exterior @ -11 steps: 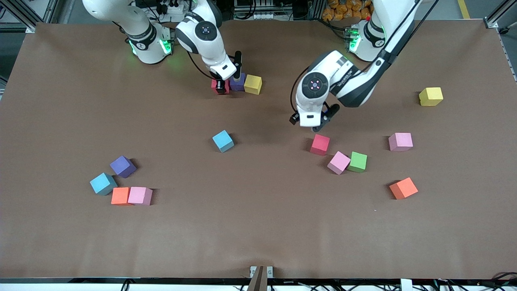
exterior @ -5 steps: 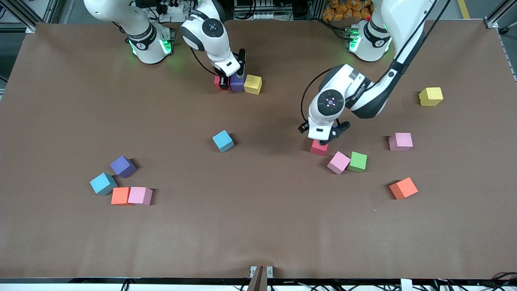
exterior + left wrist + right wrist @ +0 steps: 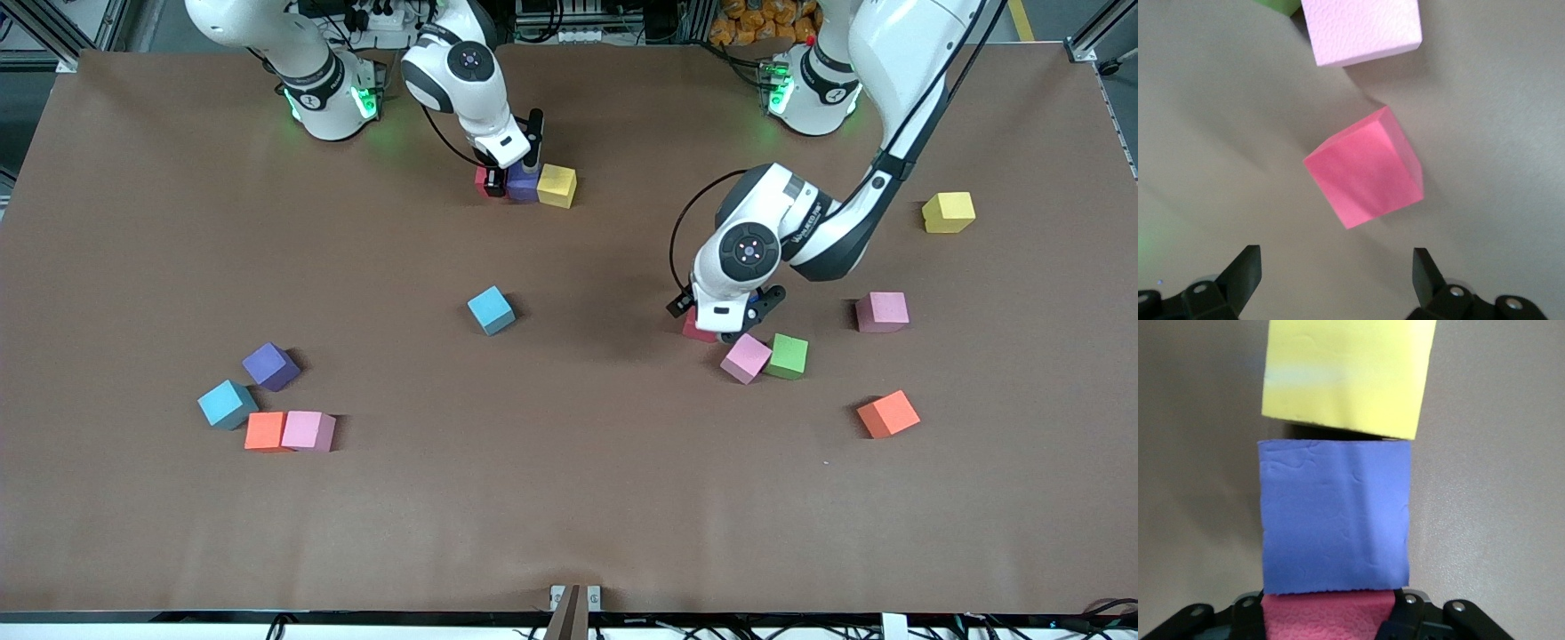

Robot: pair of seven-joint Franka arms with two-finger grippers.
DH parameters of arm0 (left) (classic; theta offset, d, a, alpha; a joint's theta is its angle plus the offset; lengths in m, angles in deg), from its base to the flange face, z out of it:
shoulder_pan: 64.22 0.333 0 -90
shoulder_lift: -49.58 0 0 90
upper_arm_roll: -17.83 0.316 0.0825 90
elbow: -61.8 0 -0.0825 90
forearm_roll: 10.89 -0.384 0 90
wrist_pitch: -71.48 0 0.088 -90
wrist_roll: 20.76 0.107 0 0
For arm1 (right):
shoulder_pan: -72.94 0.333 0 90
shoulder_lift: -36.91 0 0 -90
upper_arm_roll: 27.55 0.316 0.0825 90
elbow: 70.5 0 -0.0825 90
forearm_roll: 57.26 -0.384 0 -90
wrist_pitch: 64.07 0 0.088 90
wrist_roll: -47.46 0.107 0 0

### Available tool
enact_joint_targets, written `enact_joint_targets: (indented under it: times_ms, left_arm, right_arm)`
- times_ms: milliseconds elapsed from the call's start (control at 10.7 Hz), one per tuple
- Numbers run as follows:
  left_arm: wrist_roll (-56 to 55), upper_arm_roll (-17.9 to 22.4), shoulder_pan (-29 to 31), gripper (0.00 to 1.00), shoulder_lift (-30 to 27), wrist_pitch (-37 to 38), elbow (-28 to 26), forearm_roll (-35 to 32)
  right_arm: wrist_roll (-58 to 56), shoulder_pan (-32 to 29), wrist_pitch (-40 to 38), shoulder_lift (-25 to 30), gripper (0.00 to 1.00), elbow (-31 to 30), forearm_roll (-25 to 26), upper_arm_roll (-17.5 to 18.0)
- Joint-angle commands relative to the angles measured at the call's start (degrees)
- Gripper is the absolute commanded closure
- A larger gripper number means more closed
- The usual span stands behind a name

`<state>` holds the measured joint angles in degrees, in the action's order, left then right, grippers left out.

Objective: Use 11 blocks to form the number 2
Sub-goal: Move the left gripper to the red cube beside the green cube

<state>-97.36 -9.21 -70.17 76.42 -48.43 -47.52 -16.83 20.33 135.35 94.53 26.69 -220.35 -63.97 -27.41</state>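
The brown table (image 3: 569,516) carries fourteen foam blocks. Two white arms reach down to it from their bases.

The right hand (image 3: 487,184) is low at the table, far from the front camera and close to the right arm's base. Its fingers are pressed onto the first red block (image 3: 1328,617) and pinch it. This block is at one end of a short row. The first purple block (image 3: 523,182) touches it, and the first yellow block (image 3: 556,186) is just beside the purple one, a little turned.

The left hand (image 3: 1335,257) is over the second red block (image 3: 1365,170), near the middle of the table. Its fingers are spread wide and do not touch the block.

By colour, the count is:
- Pink, three: one (image 3: 745,357) touches the single green block (image 3: 788,356) just beside the second red block, one (image 3: 882,311) is toward the left arm's end, and one (image 3: 308,430) is toward the right arm's end.
- Red, two.
- Purple, two, the second (image 3: 270,366) toward the right arm's end.
- Yellow, two, the second (image 3: 949,212) alone toward the left arm's end.
- Light blue, two: one (image 3: 491,310) near the middle, one (image 3: 228,404) near the second purple block.
- Orange, two: one (image 3: 266,431) touches the third pink block, one (image 3: 888,414) is toward the left arm's end.
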Motion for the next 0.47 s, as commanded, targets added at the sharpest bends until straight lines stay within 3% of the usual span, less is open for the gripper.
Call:
enact_joint_targets:
  times_ms: [0,375]
  left_arm:
    - [-1.0,0.9,-0.3,0.00,1.9,1.1,3.7,-0.4]
    - [-3.1,2.6,-0.3,0.00,3.8,1.1,6.0,0.3]
  right_arm:
    - [1.2,1.7,1.5,-0.9,0.00,0.0,-0.7,-0.6]
    - [-2.7,1.6,0.7,1.6,0.00,-0.1,-0.6,-2.2]
